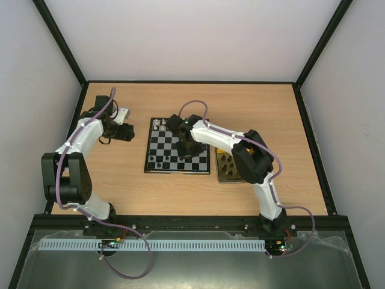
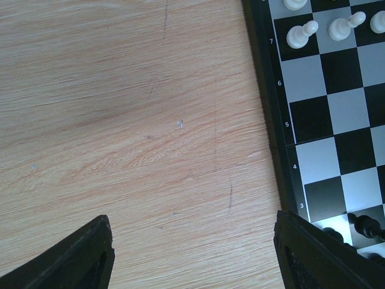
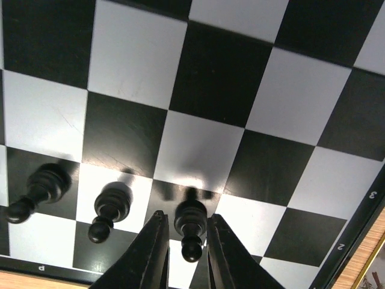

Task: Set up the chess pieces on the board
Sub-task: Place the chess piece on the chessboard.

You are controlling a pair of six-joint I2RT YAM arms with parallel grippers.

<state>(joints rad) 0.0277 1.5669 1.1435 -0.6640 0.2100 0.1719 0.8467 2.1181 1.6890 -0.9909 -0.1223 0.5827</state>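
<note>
Right pincer point(image 3: 185, 214) is narrow, its fingers flanking a black pawn point(image 3: 191, 227) by the near edge of the board point(image 3: 216, 78); whether they touch it I cannot tell. Five more pawns point(image 3: 108, 208) stand to its left. Left pincer point(image 2: 192, 256) gapes wide over bare table point(image 2: 120, 120) left of the board. Right arm point(image 1: 240, 147) hides part of the tin point(image 1: 220, 176), where dark pieces point(image 1: 227, 162) lie, too small to name. White pieces point(image 1: 160, 125) stand at the far left corner.
</note>
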